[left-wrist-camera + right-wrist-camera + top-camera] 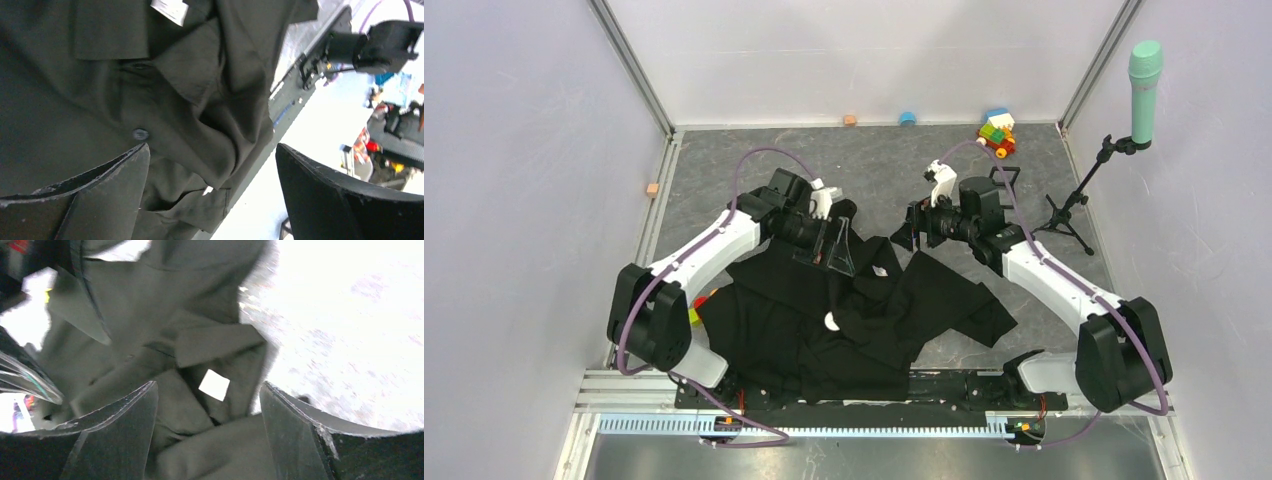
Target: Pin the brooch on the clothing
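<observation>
The clothing (864, 320) is a black collared shirt, lying crumpled on the grey table between the two arms. The brooch (831, 321), a small pale round disc, rests on the shirt's front near the middle, and neither gripper touches it. My left gripper (834, 252) hovers over the shirt's far left part, open and empty. In the left wrist view the gripper (212, 172) frames folded cloth (100, 75) and a dark button (140, 133). My right gripper (907, 237) is open above the collar end. In its own view the gripper (207, 407) stands over the white collar label (214, 385).
A pile of coloured toy blocks (997, 133) sits at the back right. Beside it stands a teal microphone on a black tripod (1124, 140). Small loose blocks lie by the back wall (850, 120) and at the left edge (652, 189). White walls close three sides.
</observation>
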Robot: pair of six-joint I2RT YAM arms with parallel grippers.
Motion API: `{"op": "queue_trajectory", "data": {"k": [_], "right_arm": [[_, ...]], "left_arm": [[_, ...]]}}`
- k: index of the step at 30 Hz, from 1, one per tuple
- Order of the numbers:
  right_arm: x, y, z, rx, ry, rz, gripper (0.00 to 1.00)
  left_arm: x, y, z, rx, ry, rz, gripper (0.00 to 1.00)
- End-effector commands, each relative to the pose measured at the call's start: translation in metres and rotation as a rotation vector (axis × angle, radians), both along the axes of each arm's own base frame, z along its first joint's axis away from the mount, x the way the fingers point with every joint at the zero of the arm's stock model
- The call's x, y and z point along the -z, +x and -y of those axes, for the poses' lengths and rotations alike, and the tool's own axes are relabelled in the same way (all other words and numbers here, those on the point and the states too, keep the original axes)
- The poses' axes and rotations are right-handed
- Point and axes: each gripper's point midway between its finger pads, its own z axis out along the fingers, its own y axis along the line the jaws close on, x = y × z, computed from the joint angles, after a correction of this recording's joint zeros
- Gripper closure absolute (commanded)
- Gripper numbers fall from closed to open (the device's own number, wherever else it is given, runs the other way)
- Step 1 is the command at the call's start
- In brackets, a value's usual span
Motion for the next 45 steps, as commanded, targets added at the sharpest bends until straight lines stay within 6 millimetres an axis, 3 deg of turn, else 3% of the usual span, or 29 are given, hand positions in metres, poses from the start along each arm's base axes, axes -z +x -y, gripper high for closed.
{"op": "queue_trajectory", "data": {"k": [1, 8, 14, 18, 24, 28, 31, 34, 39, 45], "right_arm": [[0.036, 0.008, 0.04, 0.155, -0.217, -0.022, 0.2], [0.072, -0.005, 0.042, 0.179, -0.317, -0.043, 0.2], [0.09, -0.008, 0.01, 0.106, -0.323, -0.038, 0.21], [0.101, 0.003, -0.007, 0.091, -0.337, -0.051, 0.26], [0.123, 0.019, -0.006, 0.136, -0.401, -0.081, 0.32], [0.136, 0.022, -0.008, 0.118, -0.427, -0.099, 0.48], [0.144, 0.023, -0.011, 0.105, -0.435, -0.119, 0.74], [0.143, 0.038, -0.005, 0.16, -0.481, -0.106, 0.99], [0.125, 0.084, 0.014, 0.289, -0.528, -0.047, 1.0], [0.109, 0.138, 0.023, 0.362, -0.471, -0.023, 1.0]], "left_arm": [[-0.021, 0.047, -0.02, -0.205, 0.045, 0.115, 0.0], [0.004, 0.099, -0.073, -0.508, 0.212, 0.118, 0.0], [0.022, 0.137, -0.114, -0.716, 0.246, 0.108, 0.0], [0.036, 0.151, -0.122, -0.787, 0.199, 0.059, 0.0], [0.051, 0.157, -0.111, -0.756, 0.132, 0.041, 0.0], [0.074, 0.152, -0.113, -0.762, 0.16, 0.008, 0.01], [0.091, 0.147, -0.123, -0.796, 0.2, -0.013, 0.0], [0.103, 0.142, -0.128, -0.82, 0.213, -0.024, 0.0], [0.118, 0.137, -0.143, -0.85, 0.278, -0.03, 0.0], [0.12, 0.142, -0.155, -0.894, 0.299, -0.024, 0.0]]}}
